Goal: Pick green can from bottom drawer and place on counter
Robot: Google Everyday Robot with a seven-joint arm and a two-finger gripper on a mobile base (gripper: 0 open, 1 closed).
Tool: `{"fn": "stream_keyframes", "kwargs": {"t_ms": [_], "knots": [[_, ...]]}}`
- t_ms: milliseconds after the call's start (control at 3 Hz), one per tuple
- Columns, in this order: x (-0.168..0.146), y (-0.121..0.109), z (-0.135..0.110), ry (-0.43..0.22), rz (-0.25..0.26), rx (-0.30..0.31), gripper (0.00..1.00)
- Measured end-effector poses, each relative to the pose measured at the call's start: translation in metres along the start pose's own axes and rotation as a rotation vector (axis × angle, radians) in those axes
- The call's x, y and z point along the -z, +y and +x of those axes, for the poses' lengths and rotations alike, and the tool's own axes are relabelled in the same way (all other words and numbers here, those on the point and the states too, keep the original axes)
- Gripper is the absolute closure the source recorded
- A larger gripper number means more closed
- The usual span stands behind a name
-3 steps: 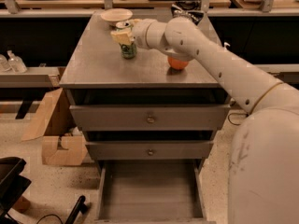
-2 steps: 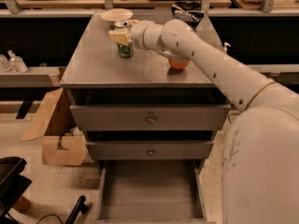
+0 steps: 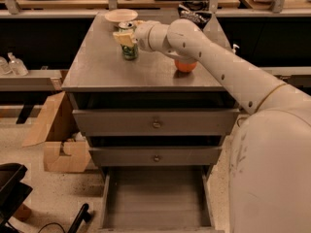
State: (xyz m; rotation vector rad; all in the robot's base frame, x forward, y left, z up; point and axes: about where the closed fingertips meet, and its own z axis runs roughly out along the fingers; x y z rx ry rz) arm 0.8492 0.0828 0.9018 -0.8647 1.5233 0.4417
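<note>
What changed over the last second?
The tool, at the green can on the counter, edged slightly left with the can. The arm fills more of the right side. The orange ball, bowl and open bottom drawer stayed put.

cream pincer (image 3: 126,34) at green can (image 3: 129,52)
</note>
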Motion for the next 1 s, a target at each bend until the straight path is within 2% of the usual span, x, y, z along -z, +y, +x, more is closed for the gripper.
{"fn": "stream_keyframes", "kwargs": {"t_ms": [667,1000], "knots": [[-0.0040,0.0046,0.0003,0.000,-0.008,-0.001,0.12],[-0.0056,0.0065,0.0004,0.000,-0.011,-0.002,0.00]]}}
